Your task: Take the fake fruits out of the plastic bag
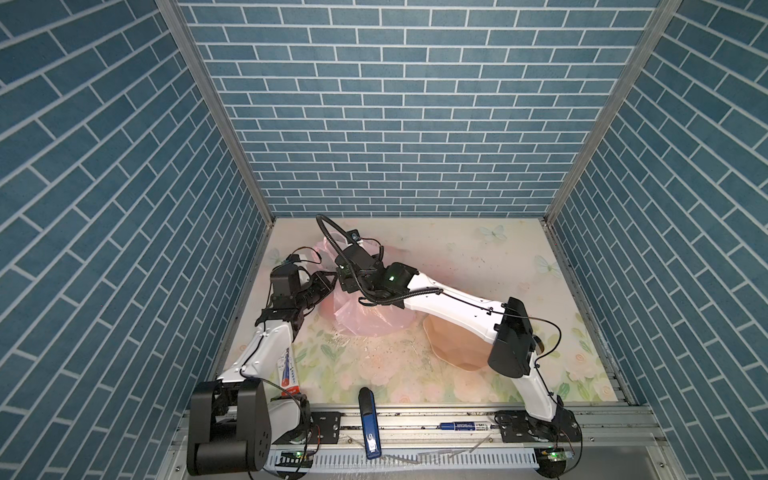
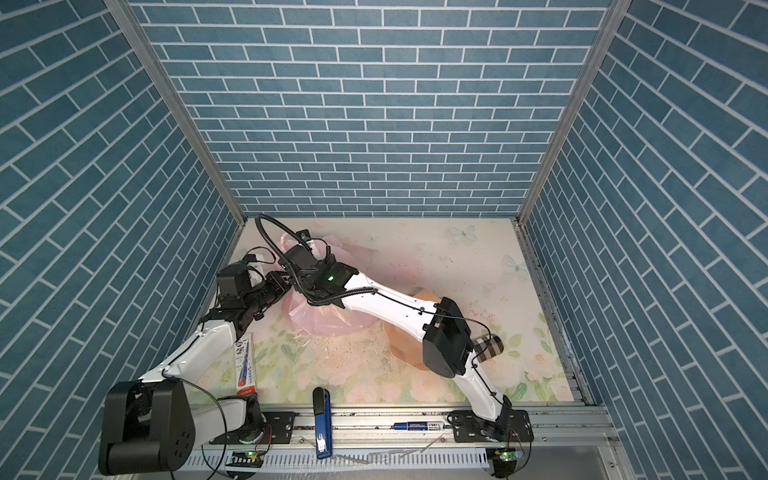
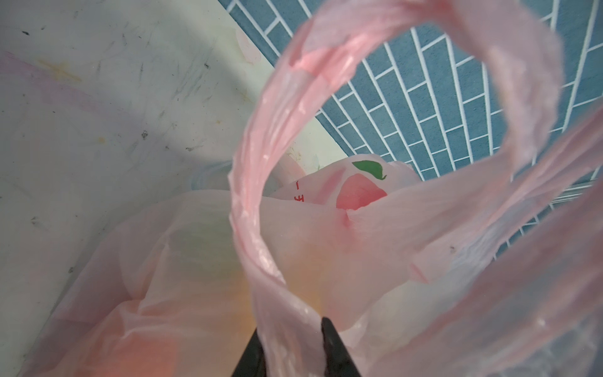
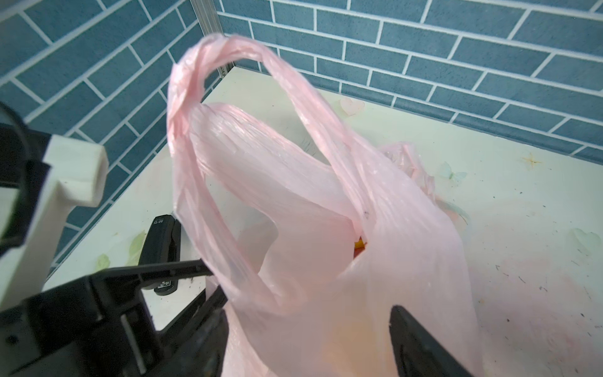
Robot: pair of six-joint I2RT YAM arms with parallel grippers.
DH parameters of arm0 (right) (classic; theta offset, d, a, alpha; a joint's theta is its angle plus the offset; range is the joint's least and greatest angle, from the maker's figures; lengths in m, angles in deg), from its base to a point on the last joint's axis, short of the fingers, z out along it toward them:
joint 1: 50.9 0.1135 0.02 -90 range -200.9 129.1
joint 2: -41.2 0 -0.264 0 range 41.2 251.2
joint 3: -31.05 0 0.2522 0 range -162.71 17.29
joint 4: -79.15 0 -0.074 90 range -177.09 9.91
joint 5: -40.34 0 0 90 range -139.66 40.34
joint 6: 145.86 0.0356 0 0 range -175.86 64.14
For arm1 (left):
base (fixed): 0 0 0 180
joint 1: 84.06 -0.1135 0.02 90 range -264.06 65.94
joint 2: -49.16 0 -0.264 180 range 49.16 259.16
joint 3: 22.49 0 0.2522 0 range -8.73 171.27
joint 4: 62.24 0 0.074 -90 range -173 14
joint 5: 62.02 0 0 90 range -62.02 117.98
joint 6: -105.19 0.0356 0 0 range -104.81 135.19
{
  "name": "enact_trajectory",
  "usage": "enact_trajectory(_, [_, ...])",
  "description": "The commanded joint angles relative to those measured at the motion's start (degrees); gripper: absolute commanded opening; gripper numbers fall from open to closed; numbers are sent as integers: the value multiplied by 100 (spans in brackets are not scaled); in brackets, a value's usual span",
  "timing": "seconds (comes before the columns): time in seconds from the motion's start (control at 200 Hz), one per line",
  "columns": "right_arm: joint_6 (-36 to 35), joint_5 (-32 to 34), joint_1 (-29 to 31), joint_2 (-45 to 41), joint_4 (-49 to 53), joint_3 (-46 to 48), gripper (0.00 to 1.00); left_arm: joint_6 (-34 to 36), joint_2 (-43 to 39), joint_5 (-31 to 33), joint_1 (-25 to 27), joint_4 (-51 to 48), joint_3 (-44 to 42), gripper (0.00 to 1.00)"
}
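The left claw (image 3: 292,329) is clenched on one twisted loop handle of the plastic bag (image 3: 326,248). The right claw (image 4: 310,313) gapes around the bag's neck, grasping nothing. The bag slumps on the surface (image 3: 81,147) near the left wall. Its film is thin, crinkly and probably slippery and easily torn. The fruits (image 3: 146,355), orange and green blurs inside, are likely light and best pinched singly through the mouth.

Pink plastic bag (image 3: 326,241) handle between black jaws
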Motion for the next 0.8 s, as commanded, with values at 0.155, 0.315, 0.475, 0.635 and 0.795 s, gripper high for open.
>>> enact_trajectory(0.155, [-66, -111, -43, 478, 126, -495, 79, -43, 5, -151, -22, 295, -152, 27])
enact_trajectory(0.315, [7, -86, -165, 638, 86, -538, 75, -77, 16, -191, -19, 366, -180, 26])
enact_trajectory(0.475, [-45, -18, -232, 646, -43, -487, 46, -90, 43, -165, -22, 325, -168, 25])
enact_trajectory(0.635, [-177, -59, -229, 215, -534, 128, 24, -109, 96, -138, -22, 323, -149, 25])
enact_trajectory(0.795, [-197, -358, -253, -809, -1858, 1730, 6, -128, -21, -56, -13, 59, -127, 23])
